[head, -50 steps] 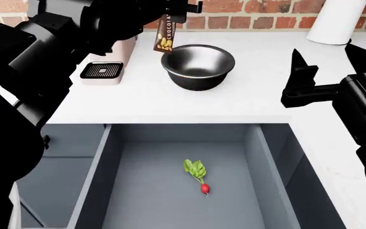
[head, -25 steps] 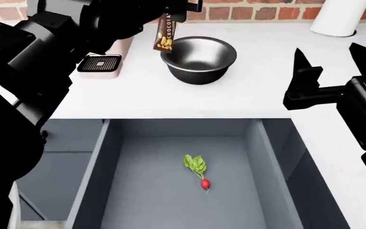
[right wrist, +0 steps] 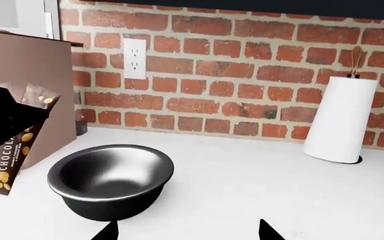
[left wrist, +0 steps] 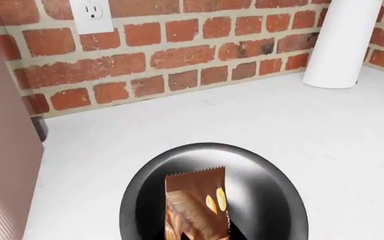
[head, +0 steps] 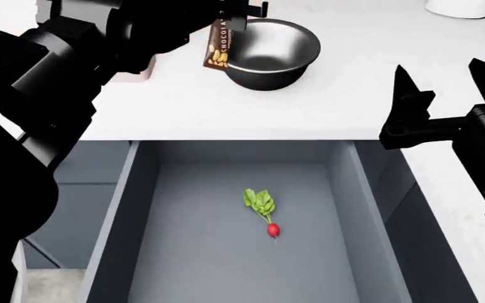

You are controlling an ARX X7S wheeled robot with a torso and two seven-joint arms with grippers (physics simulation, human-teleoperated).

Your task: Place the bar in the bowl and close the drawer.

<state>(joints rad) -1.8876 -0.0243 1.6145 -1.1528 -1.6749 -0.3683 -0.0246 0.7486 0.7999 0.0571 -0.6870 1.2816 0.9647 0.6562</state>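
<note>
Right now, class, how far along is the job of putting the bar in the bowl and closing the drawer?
Done: the bar is lifted out, gripped by the left gripper. In hand: it hangs at the bowl rim, unreleased. Left: drop it in, then shut the drawer, open with a radish inside.

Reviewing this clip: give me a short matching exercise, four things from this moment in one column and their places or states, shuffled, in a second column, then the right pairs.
Things:
1. bar
2. bowl
3. radish
4. drawer

Places or states:
A. lying on the floor of the open drawer
B. standing on the white counter, nothing inside it
C. pulled open below the counter edge
D. hanging upright from the left claw at the bowl's rim

Pairs: 1-D, 2-B, 3-A, 4-C
</note>
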